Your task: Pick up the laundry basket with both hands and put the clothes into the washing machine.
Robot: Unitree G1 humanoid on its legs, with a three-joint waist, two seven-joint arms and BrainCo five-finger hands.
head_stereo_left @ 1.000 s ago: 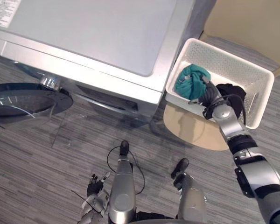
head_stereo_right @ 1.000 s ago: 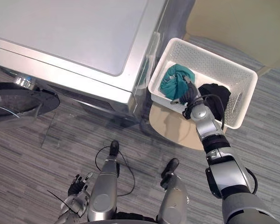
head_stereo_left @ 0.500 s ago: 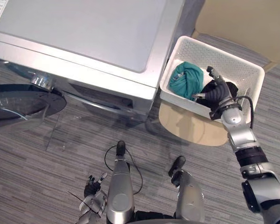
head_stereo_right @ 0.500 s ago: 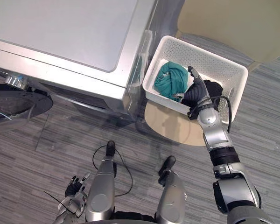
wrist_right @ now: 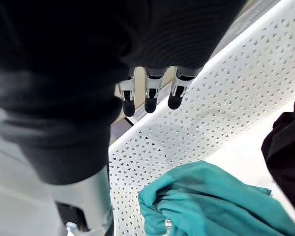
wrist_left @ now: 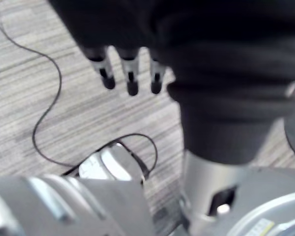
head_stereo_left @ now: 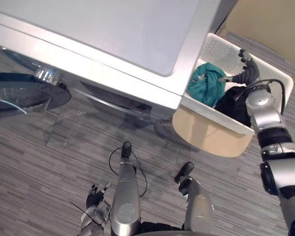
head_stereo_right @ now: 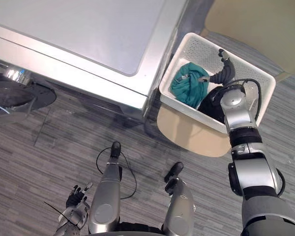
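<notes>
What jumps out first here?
A white basket beside the big silver washer, holding a teal cloth and a black cloth. The robot's right hand hovers open over the basket. The washer's round door hangs open on the left.

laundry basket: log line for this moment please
right hand open over laundry basket near far wall, nothing held | left hand open, low at side | teal garment, black garment in basket | washer door open

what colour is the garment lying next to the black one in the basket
Teal. The cloth shows best in the right wrist view.
</notes>
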